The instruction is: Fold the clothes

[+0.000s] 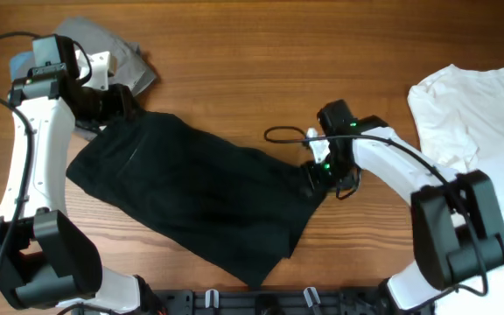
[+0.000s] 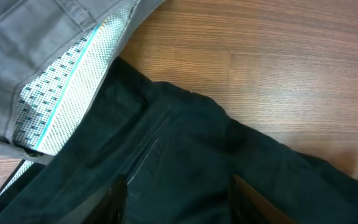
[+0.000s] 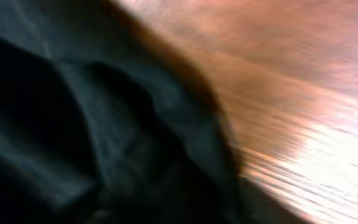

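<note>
On the table, three garments: black shorts, grey shorts, white shirt; left gripper parted, right gripper unreadable.

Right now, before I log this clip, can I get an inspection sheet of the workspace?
Surface: wooden table, bare wood showing.
Job's things: black shorts spread diagonally mid-table; grey shorts far left, touching them; white shirt at right edge.
Clutter: nothing seen.
Hands: left hand open over black shorts; right hand at their right edge, grip unclear.
Cables: black cables loop beside both arms.
Surroundings: dark rail at near edge.
</note>
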`<state>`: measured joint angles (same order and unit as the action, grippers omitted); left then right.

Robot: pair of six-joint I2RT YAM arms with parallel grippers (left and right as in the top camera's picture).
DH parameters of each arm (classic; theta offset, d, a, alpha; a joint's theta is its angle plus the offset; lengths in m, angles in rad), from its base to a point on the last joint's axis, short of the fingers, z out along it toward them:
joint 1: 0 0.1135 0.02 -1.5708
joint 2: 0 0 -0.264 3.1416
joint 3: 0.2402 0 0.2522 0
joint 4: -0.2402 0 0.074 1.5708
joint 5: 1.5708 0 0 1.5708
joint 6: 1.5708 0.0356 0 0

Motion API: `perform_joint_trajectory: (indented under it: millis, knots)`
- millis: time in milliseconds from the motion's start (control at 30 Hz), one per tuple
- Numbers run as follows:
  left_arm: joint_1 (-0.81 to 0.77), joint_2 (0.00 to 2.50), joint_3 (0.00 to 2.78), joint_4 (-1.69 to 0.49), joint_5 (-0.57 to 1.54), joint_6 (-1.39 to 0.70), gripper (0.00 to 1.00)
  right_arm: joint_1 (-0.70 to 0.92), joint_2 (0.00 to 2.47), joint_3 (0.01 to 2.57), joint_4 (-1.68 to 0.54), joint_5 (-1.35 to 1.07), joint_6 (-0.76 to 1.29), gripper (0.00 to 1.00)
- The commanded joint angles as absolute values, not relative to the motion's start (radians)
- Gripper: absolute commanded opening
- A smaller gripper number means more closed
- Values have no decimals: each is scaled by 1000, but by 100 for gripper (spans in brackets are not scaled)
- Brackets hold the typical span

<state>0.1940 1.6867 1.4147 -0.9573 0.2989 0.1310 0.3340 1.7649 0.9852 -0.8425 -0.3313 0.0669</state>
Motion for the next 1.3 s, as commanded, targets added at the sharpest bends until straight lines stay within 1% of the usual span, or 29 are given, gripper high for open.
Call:
perform_joint_trajectory:
  millis: [0,33,100,200,267,300,333,367,400,467,567,600,633,700,733,767,800,833,867,900,933,967,1000,1033,1067,1100,1133,1267]
  knots:
    - [187,1681,1433,-954,321,154,51,331,1785,981,-809,-382,11,5]
    - [187,1681,1433,-954,321,154,51,321,1785,983,-786,-334,58,4]
    - [187,1681,1433,-954,321,154,51,279,1785,986,-689,-178,218,4]
    - [187,1681,1433,-953,321,154,51,177,1785,1012,-492,-31,255,4]
    - [187,1681,1433,-949,321,154,51,84,1785,1055,-312,-33,252,4]
    - [187,1681,1433,-949,321,153,51,55,1785,1074,-259,-56,235,19]
    - [187,1681,1433,-949,321,153,51,29,1784,1098,-223,-87,215,59]
    - [187,1681,1433,-950,321,153,51,7,1782,1129,-216,-119,207,84]
    - [187,1681,1433,-951,321,151,51,-13,1779,1165,-237,-151,209,91]
    - [187,1682,1433,-958,321,150,55,-52,1759,1249,-348,-216,211,93]
    - [187,1682,1433,-958,321,150,57,-77,1710,1326,-580,-297,223,93]
    - [187,1682,1433,-958,321,150,57,-77,1697,1329,-647,-302,245,88]
    - [187,1682,1433,-958,322,150,56,-72,1692,1328,-742,-301,290,77]
    - [186,1684,1433,-958,323,150,47,-57,1706,1312,-873,-294,319,56]
    - [185,1684,1432,-958,326,150,44,-50,1714,1292,-902,-292,319,53]
    - [182,1685,1430,-958,329,150,41,-42,1722,1261,-912,-293,323,56]
    - [179,1685,1427,-959,330,150,41,-37,1728,1232,-918,-292,336,67]
    - [171,1685,1419,-966,333,150,42,-33,1741,1180,-926,-290,373,68]
    - [162,1686,1408,-974,332,150,47,-33,1748,1139,-928,-289,382,73]
    - [152,1686,1395,-977,332,150,57,-33,1759,1086,-924,-281,397,78]
    - [141,1687,1377,-975,332,150,61,-34,1764,1050,-923,-270,405,73]
    - [133,1689,1358,-964,332,150,64,-34,1769,1009,-921,-262,418,63]
    - [125,1690,1340,-949,332,150,66,-34,1769,982,-928,-264,419,39]
    - [117,1694,1313,-919,332,150,67,-34,1769,957,-945,-267,418,24]
    - [113,1697,1293,-895,332,150,67,-34,1769,951,-966,-262,410,15]
    - [110,1700,1280,-877,332,150,67,-34,1769,952,-977,-260,385,9]
    - [107,1711,1248,-839,332,150,66,-35,1763,956,-978,-257,358,8]
    - [107,1758,1198,-759,334,150,65,-43,1735,997,-985,-252,332,8]
